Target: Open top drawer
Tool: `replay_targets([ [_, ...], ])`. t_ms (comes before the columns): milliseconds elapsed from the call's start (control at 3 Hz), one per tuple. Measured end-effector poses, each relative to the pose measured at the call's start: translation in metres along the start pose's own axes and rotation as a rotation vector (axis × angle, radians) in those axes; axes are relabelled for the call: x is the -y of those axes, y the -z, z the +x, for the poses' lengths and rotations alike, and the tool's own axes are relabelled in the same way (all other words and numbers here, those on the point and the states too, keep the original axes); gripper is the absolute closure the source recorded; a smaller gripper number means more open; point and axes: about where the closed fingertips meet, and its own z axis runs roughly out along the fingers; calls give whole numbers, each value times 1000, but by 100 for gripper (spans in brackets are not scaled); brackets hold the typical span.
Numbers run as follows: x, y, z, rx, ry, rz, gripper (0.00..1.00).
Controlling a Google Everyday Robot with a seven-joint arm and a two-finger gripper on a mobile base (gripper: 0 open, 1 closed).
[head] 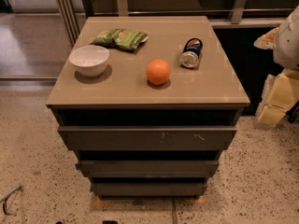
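Over speckled floor (261, 181), found a low cabinet (126, 85). Spotted gripper (276, 101) at far right, beside the cabinet; it was open. Placed top drawer (147, 138) left of it, slightly lower. Judged it rigid, fairly heavy, handleless; best hooked behind the top lip. Counted three drawer fronts, one bowl (89, 59), one orange (158, 71), one can (191, 52), one green packet (121, 38).
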Motion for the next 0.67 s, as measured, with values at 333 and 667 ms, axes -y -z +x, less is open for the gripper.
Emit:
replay_targets([
  [333,-15,-36,0,53,1,-17,0],
  [667,-42,-108,-2,78,7,-81,0],
])
